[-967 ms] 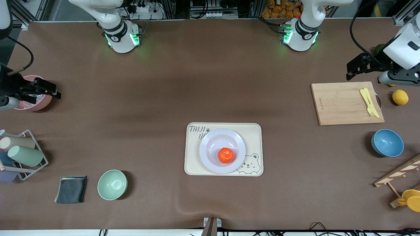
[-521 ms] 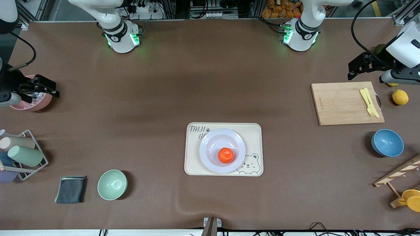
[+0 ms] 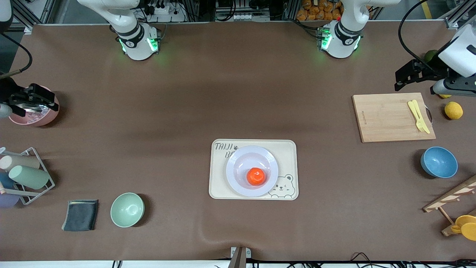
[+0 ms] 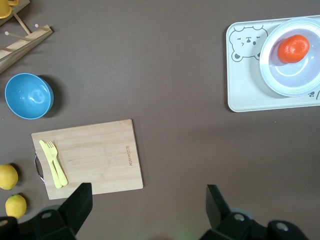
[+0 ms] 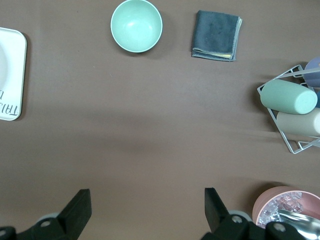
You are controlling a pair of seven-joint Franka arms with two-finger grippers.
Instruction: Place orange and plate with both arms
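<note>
A: Where do the orange (image 3: pixel 256 176) and the plate (image 3: pixel 238 160) sit?

B: The orange lies in the well of the plate, toward the edge nearer the front camera. The plate rests on the cream tray (image 3: pixel 288 152) with the bear print, in the middle of the table.

A: And the left gripper (image 3: pixel 404 76)?

B: It hangs in the air at the left arm's end of the table, over the bare mat just off the wooden cutting board (image 3: pixel 386 117). In the left wrist view its fingers (image 4: pixel 77 205) stand spread wide, with nothing between them. The plate and orange lie well apart from those fingers. The board, with the yellow fork (image 3: pixel 418 115) on it, lies just ahead of the fingertips.

A: The right gripper (image 3: pixel 35 98)?

B: It hovers over the bare mat beside the pink bowl (image 3: pixel 37 118) at the right arm's end of the table. Its fingers (image 5: pixel 80 207) are parted wide too and grip nothing. The pink bowl shows beside one fingertip in the right wrist view. The tray's corner is well away from the fingers, with the mint green bowl (image 3: pixel 127 209) and grey cloth (image 3: pixel 80 214) also well clear of them.
</note>
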